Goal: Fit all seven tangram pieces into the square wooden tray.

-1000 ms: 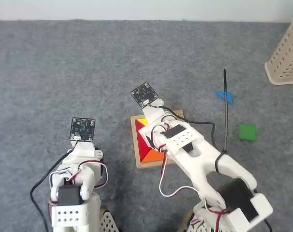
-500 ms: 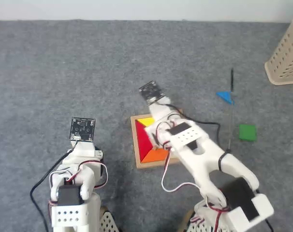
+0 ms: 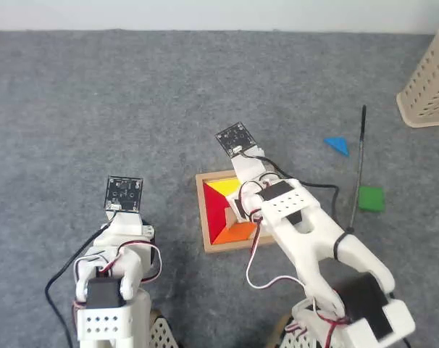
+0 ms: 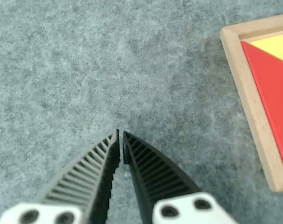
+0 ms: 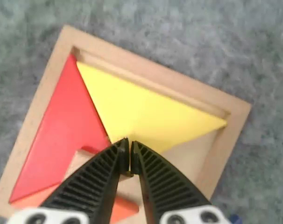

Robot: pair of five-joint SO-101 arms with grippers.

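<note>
The square wooden tray (image 3: 202, 217) lies on the grey carpeted surface (image 3: 96, 94), between the two arms. In the high view the right arm covers much of the tray. A yellow triangle (image 3: 225, 187), a red triangle (image 3: 216, 210) and an orange piece (image 3: 230, 232) show beside the arm.

The right wrist view looks straight into the tray. Yellow and red lie edge to edge, with bare wood open past the yellow piece and a small wood-coloured piece lying over the red and orange ones. The right pincer (image 5: 130, 142) hangs over the spot where the yellow and red pieces meet. It is clenched and grips nothing.

The left wrist view shows the left pincer (image 4: 121, 135) clenched and without a load, over bare carpet and apart from the tray's corner.

The high view adds two pieces lying outside the tray, well apart from it. These are a blue triangle (image 3: 337, 145) and a green square (image 3: 371, 199), with a thin black rod (image 3: 359, 152) running between them.
</note>
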